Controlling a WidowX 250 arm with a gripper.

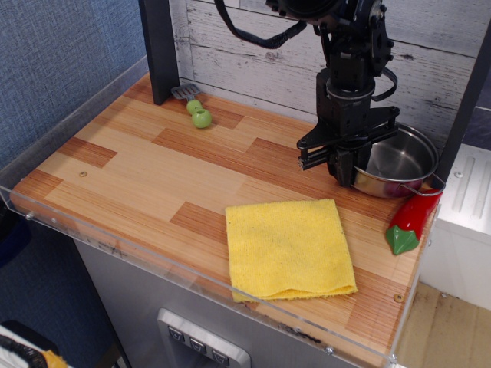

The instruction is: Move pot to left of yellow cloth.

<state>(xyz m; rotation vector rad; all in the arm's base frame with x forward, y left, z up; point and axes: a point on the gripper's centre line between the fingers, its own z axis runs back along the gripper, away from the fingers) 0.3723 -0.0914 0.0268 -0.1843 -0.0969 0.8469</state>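
I have the tool clamped on the near-left rim of the pot, apparently lifted off the desk, right-rear of the yellow cloth. Grasp done; carry left and set-down remain.

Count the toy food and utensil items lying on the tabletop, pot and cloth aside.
2: a red pepper at the right edge beside the pot, and a green-handled utensil at the back left. The arm could hide others.
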